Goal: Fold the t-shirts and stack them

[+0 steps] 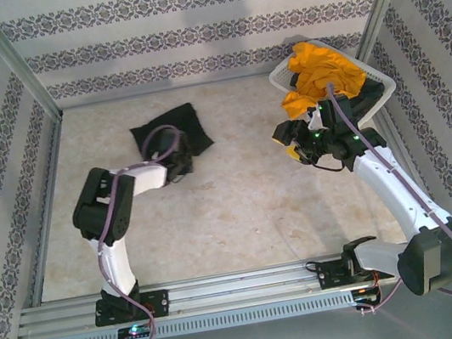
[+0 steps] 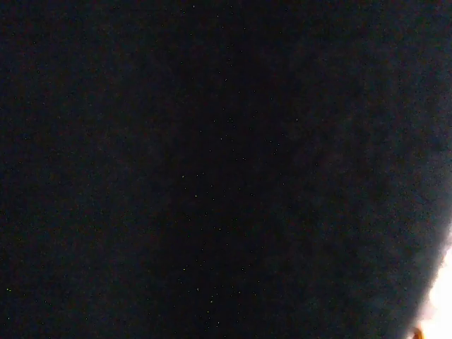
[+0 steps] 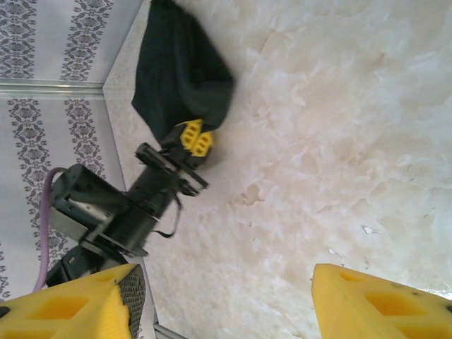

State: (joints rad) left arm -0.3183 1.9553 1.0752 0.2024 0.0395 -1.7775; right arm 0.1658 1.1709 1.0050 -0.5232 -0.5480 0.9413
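On the far left part of the pale marbled table (image 1: 241, 210), a soft, folded black t-shirt (image 1: 166, 130) lies in a compact rectangle. The left gripper (image 1: 179, 166) is clenched on its near edge, and the right wrist view shows its yellow fingertips (image 3: 192, 138) pinched into the dark cloth. The left wrist camera looks straight into that same dark fabric. A mustard-orange t-shirt (image 1: 320, 75) sits bunched in the tilted white plastic lattice basket (image 1: 378, 83) at the far right, not on the table. The right gripper (image 3: 226, 311) hovers just in front of the basket, its yellow jaws spread with nothing between them.

I judge this to be the placing of the black t-shirt: one edge is gripped and the garment is already folded. The next move calls for dragging that edge to bring the folded cloth to its place, then letting go. The right arm would probably stay by the basket meanwhile.

No brand, label or readable writing shows; the walls carry bands of floral ornament, no letters
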